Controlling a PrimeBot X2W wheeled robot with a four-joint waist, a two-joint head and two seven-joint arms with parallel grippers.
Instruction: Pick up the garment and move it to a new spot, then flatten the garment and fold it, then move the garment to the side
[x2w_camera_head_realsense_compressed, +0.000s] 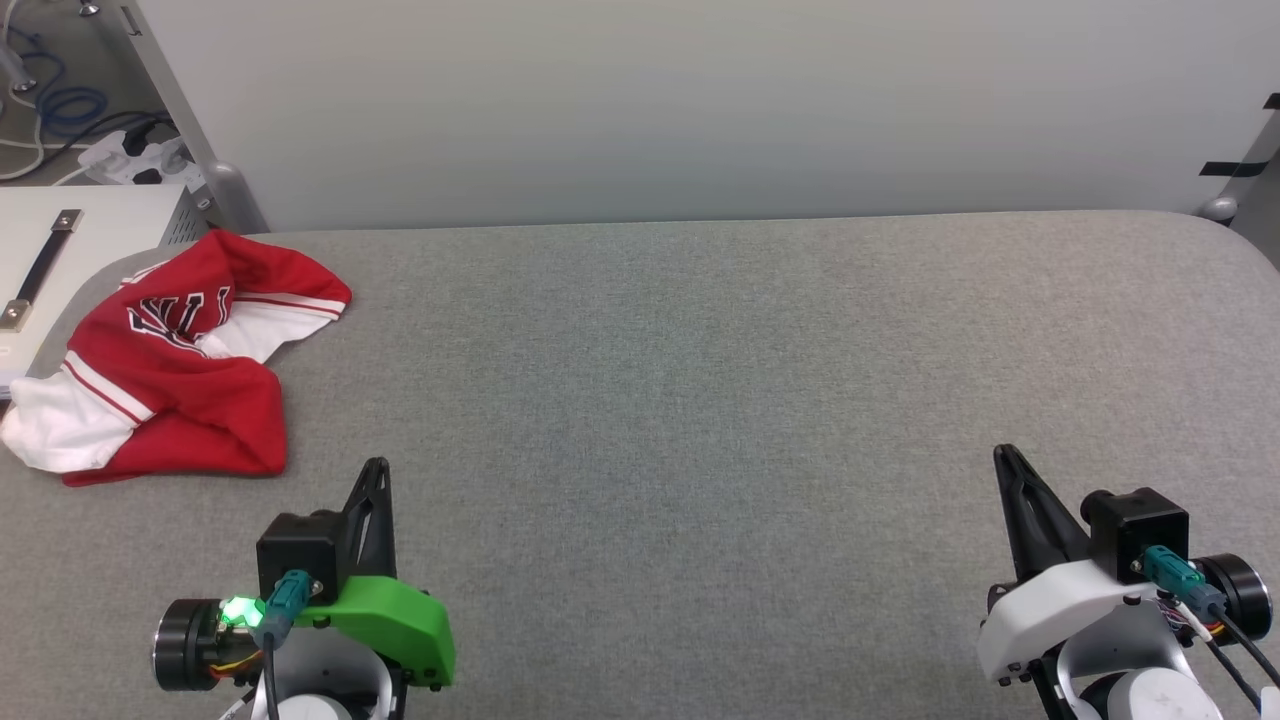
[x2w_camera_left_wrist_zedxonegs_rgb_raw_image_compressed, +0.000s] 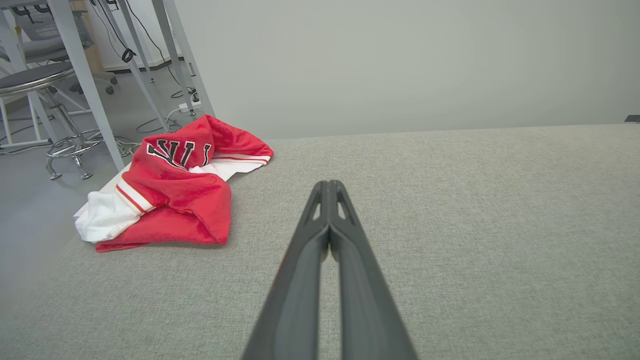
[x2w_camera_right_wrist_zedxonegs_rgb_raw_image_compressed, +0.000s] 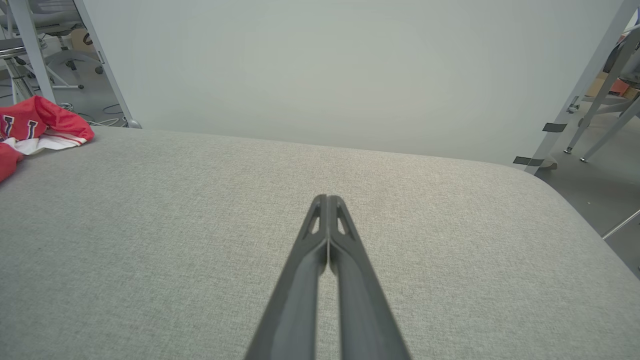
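The garment (x2w_camera_head_realsense_compressed: 180, 370) lies crumpled in a heap at the far left of the grey table, red with white sleeves, striped trim and part of its black lettering showing. One white sleeve hangs over the table's left edge. In the left wrist view the garment (x2w_camera_left_wrist_zedxonegs_rgb_raw_image_compressed: 172, 187) sits ahead and to the left of my left gripper (x2w_camera_left_wrist_zedxonegs_rgb_raw_image_compressed: 329, 184), apart from it. My left gripper (x2w_camera_head_realsense_compressed: 376, 468) is shut and holds nothing, near the front left. My right gripper (x2w_camera_head_realsense_compressed: 1002, 455) is shut and holds nothing at the front right, far from the garment (x2w_camera_right_wrist_zedxonegs_rgb_raw_image_compressed: 37, 127); its tips (x2w_camera_right_wrist_zedxonegs_rgb_raw_image_compressed: 327, 198) touch.
The grey fabric table (x2w_camera_head_realsense_compressed: 700, 400) spreads wide between and beyond both grippers, with a rounded far right corner. A pale wall panel (x2w_camera_head_realsense_compressed: 700, 100) stands behind it. A white box (x2w_camera_head_realsense_compressed: 60, 260) with a strap sits left of the garment. Cables, metal legs and a stool (x2w_camera_left_wrist_zedxonegs_rgb_raw_image_compressed: 60, 125) stand beyond.
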